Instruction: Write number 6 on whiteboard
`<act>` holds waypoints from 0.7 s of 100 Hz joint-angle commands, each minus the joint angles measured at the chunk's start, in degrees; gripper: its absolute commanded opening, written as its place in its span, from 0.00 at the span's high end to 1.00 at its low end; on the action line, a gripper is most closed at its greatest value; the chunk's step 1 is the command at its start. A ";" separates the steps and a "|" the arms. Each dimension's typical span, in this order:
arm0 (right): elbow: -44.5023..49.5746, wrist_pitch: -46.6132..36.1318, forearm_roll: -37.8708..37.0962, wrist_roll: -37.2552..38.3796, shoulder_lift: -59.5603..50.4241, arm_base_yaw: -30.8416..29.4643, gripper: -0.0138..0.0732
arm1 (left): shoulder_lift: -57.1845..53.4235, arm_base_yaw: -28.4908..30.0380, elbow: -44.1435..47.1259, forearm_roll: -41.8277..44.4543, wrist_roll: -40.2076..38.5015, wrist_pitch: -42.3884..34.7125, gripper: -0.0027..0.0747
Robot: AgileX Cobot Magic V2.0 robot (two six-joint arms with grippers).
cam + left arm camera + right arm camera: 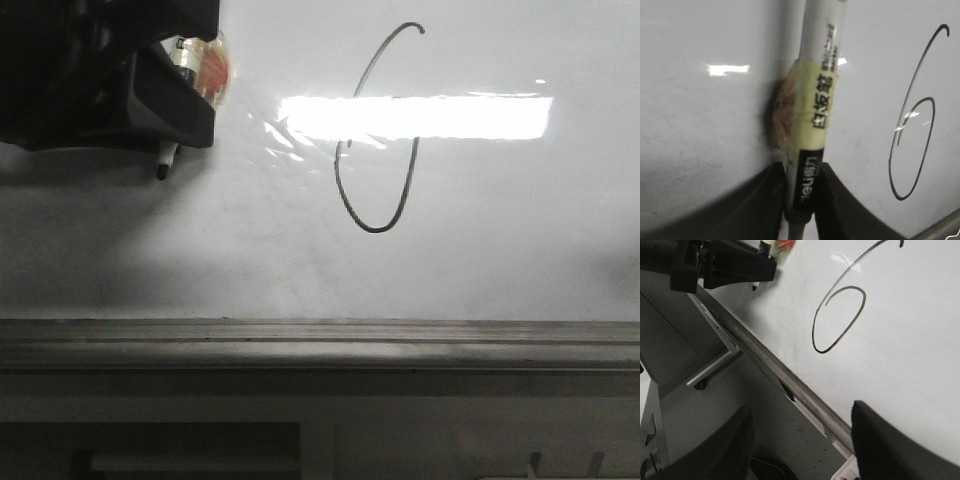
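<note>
the left gripper (799, 200) hangs left of the number 6 (375, 140) on the whiteboard (520, 240), fingers (767, 200) pinching a taped marker pen (815, 95). the right gripper (800, 440) sits below the board's rail (775, 372), fingers spread.

A thin black number 6 (375, 140) stands finished, mid-right on the glossy whiteboard (520, 230).

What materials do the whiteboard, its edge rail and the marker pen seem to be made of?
The whiteboard: a glossy white coated surface, judging by its sharp light reflection. The edge rail: probably brushed grey metal, with long straight grooves. The marker pen: likely smooth white plastic with printed text, wrapped in yellowish tape.
</note>
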 commanded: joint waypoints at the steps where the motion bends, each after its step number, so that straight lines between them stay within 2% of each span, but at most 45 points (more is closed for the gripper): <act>1: -1.36 -2.24 2.23 0.13 -0.29 -0.36 0.40 | -0.64 0.00 -1.79 0.24 -0.52 -1.55 0.60; 15: -1.36 -1.76 2.23 0.13 -0.29 -0.36 0.40 | -1.24 0.00 -1.79 2.04 -0.52 -1.44 0.33; 22: -1.36 -1.20 2.23 0.13 -0.29 -0.36 0.40 | -2.34 0.00 -1.79 3.18 -0.41 -1.45 0.26; 48: -1.36 -0.35 2.23 1.00 -2.71 -0.36 0.40 | -11.93 0.00 -0.81 3.31 8.25 -1.45 0.25; 64: -1.36 -8.93 4.39 2.16 -7.28 -0.36 0.40 | -20.33 0.00 -0.57 3.31 13.78 -1.19 0.25; 70: -1.36 -12.95 6.24 2.16 -8.62 -0.36 0.44 | -23.63 0.00 -0.57 3.31 16.99 -0.51 0.25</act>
